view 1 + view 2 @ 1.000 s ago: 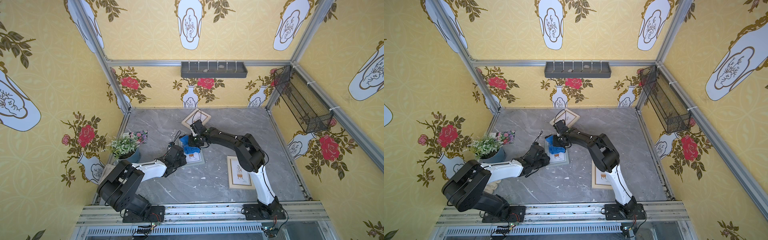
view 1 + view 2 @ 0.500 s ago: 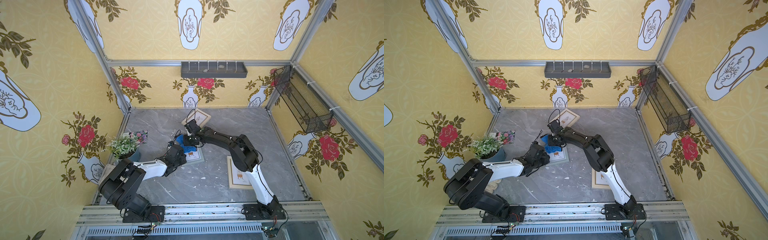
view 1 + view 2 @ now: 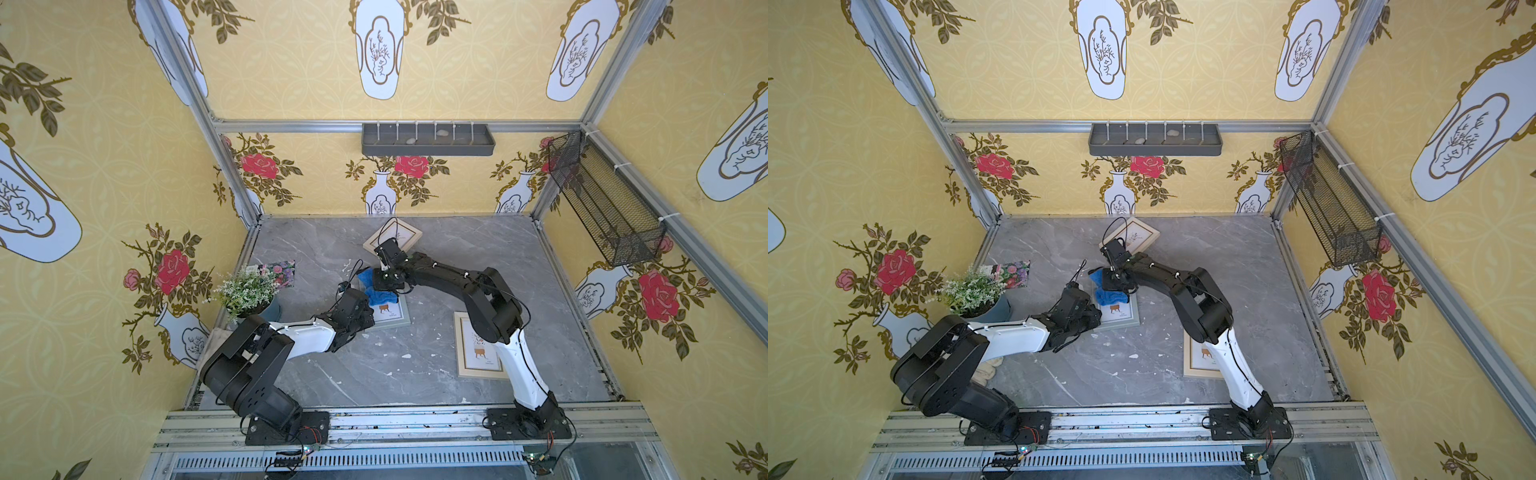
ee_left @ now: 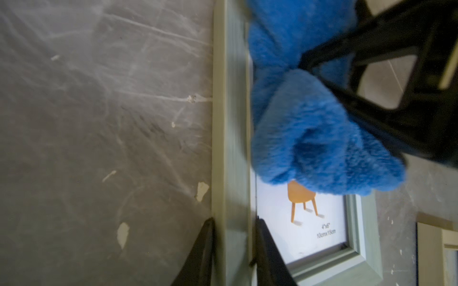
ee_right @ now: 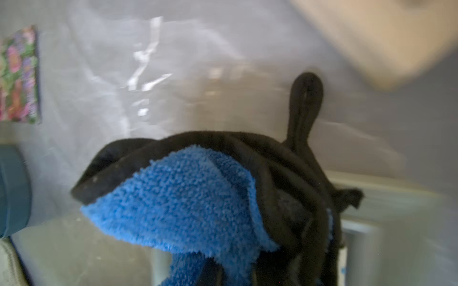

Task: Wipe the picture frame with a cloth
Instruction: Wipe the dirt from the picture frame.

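Nearest my side of the grey marble-patterned desk (image 3: 415,374), a pale wood-rimmed picture frame with a small chair print (image 3: 478,353) lies flat, partly under the right arm's white forearm.

Further in, my left end effector (image 4: 234,220) pinches one long side rail of the grey-green rectangular picture frame (image 4: 230,148). One black finger sits outside the rail on the desk and the other inside on the glass. That frame lies flat near the middle of the desk, showing an orange chair print.

The plush bright-blue microfibre cloth with black edge trim (image 4: 322,136) is bunched on the frame's far half, covering the top of the print. My right end effector (image 3: 384,286) is pressed together on it from above, and the right wrist view shows the black trim and loop folded over the blue pile.

To the left stands a white-flowered plant in a blue-grey pot (image 3: 249,295), with a floral printed card (image 3: 278,272) just behind it.

Beyond the cloth, a third frame with a light rim (image 3: 395,239) lies tilted near the back wall. On that wall hangs a dark grey shelf tray (image 3: 428,141), and a black wire mesh basket (image 3: 602,203) hangs on the right wall.
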{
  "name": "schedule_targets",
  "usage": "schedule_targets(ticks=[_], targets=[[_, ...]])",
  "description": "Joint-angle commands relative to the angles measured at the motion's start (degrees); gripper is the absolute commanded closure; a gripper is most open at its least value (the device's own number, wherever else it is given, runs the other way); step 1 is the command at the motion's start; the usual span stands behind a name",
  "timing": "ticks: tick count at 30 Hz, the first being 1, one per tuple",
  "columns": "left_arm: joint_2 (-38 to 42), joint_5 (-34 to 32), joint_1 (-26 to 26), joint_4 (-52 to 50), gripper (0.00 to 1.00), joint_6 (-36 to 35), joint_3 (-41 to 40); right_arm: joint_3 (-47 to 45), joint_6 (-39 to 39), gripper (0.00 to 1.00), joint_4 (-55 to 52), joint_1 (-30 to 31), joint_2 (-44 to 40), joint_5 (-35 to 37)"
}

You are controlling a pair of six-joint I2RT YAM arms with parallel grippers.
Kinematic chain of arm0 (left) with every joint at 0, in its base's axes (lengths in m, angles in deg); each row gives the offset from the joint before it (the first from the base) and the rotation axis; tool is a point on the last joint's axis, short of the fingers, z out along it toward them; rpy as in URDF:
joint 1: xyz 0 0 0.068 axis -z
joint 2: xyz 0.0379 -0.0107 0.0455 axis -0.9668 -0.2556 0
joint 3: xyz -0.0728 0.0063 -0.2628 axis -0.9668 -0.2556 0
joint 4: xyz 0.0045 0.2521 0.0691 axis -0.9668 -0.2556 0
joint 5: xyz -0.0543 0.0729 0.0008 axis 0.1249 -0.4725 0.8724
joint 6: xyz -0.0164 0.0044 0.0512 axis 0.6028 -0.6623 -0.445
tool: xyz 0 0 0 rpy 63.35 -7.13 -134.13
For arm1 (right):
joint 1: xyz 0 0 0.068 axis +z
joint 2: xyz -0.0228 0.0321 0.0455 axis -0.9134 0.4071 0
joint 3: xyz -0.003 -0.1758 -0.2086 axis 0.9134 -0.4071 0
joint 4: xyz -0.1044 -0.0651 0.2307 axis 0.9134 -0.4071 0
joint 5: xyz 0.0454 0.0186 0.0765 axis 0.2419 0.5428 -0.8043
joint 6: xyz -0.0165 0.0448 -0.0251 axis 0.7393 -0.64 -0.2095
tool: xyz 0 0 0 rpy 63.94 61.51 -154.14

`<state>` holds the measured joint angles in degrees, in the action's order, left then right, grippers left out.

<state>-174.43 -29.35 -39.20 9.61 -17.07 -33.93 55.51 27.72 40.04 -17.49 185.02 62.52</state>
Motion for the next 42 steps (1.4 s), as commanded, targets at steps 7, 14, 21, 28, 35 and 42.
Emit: schedule_targets(ticks=[7,14,21,28,35,42], targets=[[-1.61,1.88,-0.04,-17.32,0.80,-0.68,-1.10,-9.36,0.94,0.94,-3.83,-5.64,-5.52,1.10],[-0.78,1.51,-0.04,-18.85,0.80,-1.34,-0.79,-9.31,-0.67,0.94,-2.38,-2.87,-4.83,-0.89],[-1.34,2.79,-0.04,-16.70,0.80,-1.44,-1.80,-1.90,-0.64,0.94,-4.91,-0.31,0.16,-2.09],[-0.65,2.67,-0.04,-16.45,0.80,-2.32,-2.15,-12.99,-0.58,0.94,-3.91,-6.99,-7.75,1.47],[-0.03,3.00,-0.04,-15.71,0.80,-2.26,-2.90,-1.66,-0.74,0.94,-7.19,0.01,-1.60,0.34],[0.94,2.69,-0.05,-15.65,0.80,-2.27,-3.98,-2.38,-0.83,0.94,-7.64,-2.75,-1.96,1.13]])
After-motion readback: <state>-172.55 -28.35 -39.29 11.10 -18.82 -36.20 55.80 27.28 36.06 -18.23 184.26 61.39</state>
